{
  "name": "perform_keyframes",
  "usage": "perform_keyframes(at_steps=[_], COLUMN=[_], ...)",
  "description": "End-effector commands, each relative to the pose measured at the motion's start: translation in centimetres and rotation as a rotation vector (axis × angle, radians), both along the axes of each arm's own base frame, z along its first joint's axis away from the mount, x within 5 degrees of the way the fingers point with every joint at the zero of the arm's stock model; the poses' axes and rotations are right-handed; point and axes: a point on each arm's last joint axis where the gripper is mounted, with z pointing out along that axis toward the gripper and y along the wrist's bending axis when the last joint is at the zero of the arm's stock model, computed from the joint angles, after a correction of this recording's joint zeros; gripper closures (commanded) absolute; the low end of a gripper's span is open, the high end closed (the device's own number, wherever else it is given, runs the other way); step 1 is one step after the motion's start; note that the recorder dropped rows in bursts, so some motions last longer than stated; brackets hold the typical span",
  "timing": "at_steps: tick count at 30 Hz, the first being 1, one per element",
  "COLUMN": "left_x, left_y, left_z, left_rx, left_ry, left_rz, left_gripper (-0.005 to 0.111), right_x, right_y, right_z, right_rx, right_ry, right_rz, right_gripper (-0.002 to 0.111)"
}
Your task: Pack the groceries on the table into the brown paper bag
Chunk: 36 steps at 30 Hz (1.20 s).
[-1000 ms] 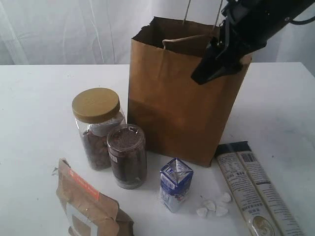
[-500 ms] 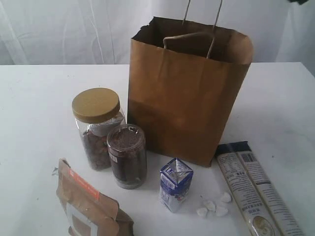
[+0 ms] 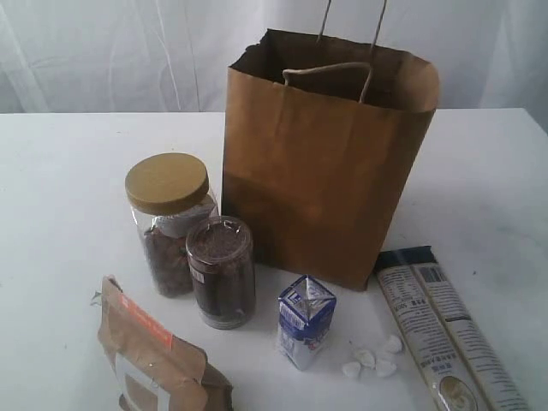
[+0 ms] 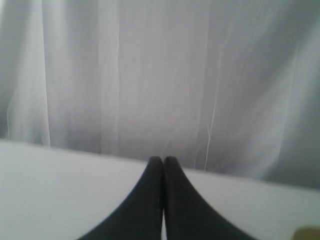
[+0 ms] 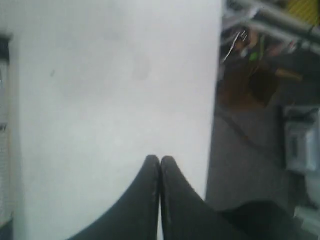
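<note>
Exterior, bag: the brown paper bag (image 3: 325, 180) stands open at the back of the table (image 3: 60, 188), with one handle drooping across its mouth.
Exterior, groceries: you see the clear jar with tan lid (image 3: 169, 218) right against the smaller dark-filled jar (image 3: 222, 272). The small blue-white carton (image 3: 306, 321), the kraft pouch with orange strip (image 3: 154, 355) and the long printed packet (image 3: 445, 330) lie nearer the front.
Exterior, risk: taking one jar could topple its neighbour, and the drooped handle could snag anything you lower in.
Exterior, hidden: neither arm shows. The pouch and the packet are cut off, and you cannot see inside the bag.
Left wrist, pincer: the left gripper (image 4: 163, 160) has its tips together and holds nothing, facing a white curtain.
Left wrist, unclear: a tan sliver sits in one corner, too little to name.
Right wrist, pincer: the right gripper (image 5: 160, 160) has its tips together and is empty, over bare tabletop near the edge.
Right wrist, unclear: blurred clutter lies beyond the edge.
</note>
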Motion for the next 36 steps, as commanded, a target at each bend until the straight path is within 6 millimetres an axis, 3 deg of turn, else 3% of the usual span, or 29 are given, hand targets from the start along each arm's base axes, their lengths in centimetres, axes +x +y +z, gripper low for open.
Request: perform_keyframes(at_steps=[1, 2, 4, 5, 7, 10, 12, 13, 14, 16, 25, 28, 33, 36], left_x=[4.4, 4.9, 7.1, 8.6, 11.1, 13.8, 14.8, 15.0, 15.1, 15.4, 16.0, 16.1, 18.1, 19.4], left_y=[-0.6, -0.9, -2.9, -4.7, -6.4, -6.4, -6.0, -5.9, -5.9, -5.8, -6.2, -7.2, -9.8, -11.0], left_z=[2.0, 2.8, 4.9, 6.2, 7.2, 5.8, 3.5, 2.7, 2.1, 1.9, 2.5, 2.4, 0.3, -1.0], left_rx=[0.167, 0.223, 0.381, 0.383, 0.335, 0.484, 0.556, 0.541, 0.524, 0.528, 0.460, 0.562, 0.769, 0.772], left_ry=[0.602, 0.658, 0.740, 0.704, 0.555, 0.438, 0.514, 0.550, 0.562, 0.558, 0.479, 0.395, 0.201, 0.165], left_rz=[-0.149, -0.213, -0.561, -0.849, -1.140, -1.216, -1.245, -1.252, -1.252, -1.213, -1.169, -1.205, -1.235, -1.246], left_gripper=[0.107, 0.107, 0.107, 0.107, 0.107, 0.098, 0.071, 0.049, 0.029, 0.002, 0.002, 0.002, 0.002, 0.002], right_x=[-0.9, -1.1, -1.5, -1.6, -1.7, -1.7, -1.7, -1.7, -1.7, -1.7, -1.7, -1.7, -1.7, -1.7], right_y=[1.5, 1.8, 2.8, 3.4, 3.9, 3.9, 3.9, 4.0, 4.1, 4.1, 4.1, 4.1, 4.1, 4.1], right_z=[-8.2, -8.9, -10.4, -10.7, -10.6, -10.6, -10.6, -10.6, -10.6, -10.6, -10.6, -10.6, -10.6, -10.6], right_rx=[0.178, 0.209, 0.309, 0.370, 0.416, 0.419, 0.422, 0.431, 0.438, 0.441, 0.442, 0.442, 0.444, 0.448], right_ry=[0.356, 0.393, 0.479, 0.500, 0.506, 0.507, 0.508, 0.508, 0.508, 0.508, 0.508, 0.508, 0.508, 0.505], right_rz=[-0.050, -0.042, -0.004, 0.013, 0.040, 0.049, 0.048, 0.046, 0.045, 0.045, 0.045, 0.045, 0.044, 0.018], right_gripper=[0.108, 0.108, 0.108, 0.108, 0.108, 0.108, 0.108, 0.108, 0.108, 0.108, 0.108, 0.108, 0.108, 0.108])
